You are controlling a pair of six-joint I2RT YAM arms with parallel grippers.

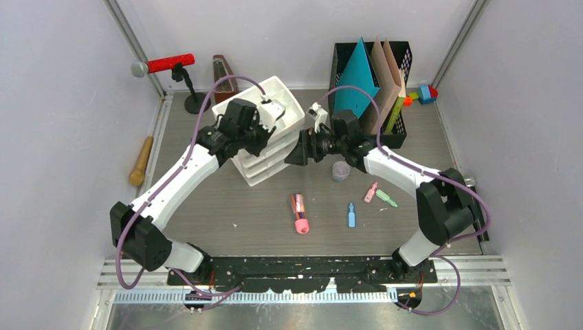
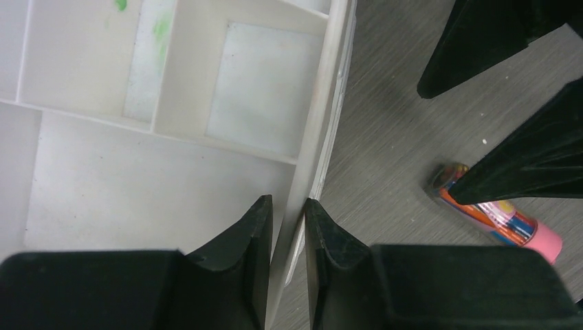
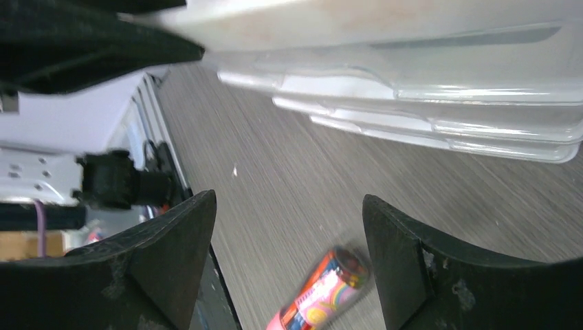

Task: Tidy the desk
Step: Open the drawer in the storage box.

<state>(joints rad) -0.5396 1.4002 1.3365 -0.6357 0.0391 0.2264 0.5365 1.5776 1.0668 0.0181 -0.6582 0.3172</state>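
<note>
The desk point(image 1: 227, 206) carries a stack of white compartment trays point(image 1: 292, 103) at its middle back. My left gripper point(image 1: 273, 112) is over the top tray's right side; in the left wrist view my left gripper point(image 2: 289, 220) is shut on that tray's thin side wall point(image 2: 323, 137), one finger inside and one outside. My right gripper point(image 1: 292, 155) hovers open just right of the stack. Seen from the right wrist, my right gripper point(image 3: 289, 234) holds nothing, and a pink colourful tube point(image 3: 323, 289) lies on the wood below it, with the trays point(image 3: 412, 82) above.
The pink tube point(image 1: 300, 214), a blue marker point(image 1: 351, 214), a pink marker point(image 1: 371, 192), a green marker point(image 1: 386, 199) and a small grey jar point(image 1: 340, 170) lie loose. A black file holder point(image 1: 405, 58) stands back right, a red microphone point(image 1: 165, 65) back left, a wooden stick point(image 1: 141, 160) left.
</note>
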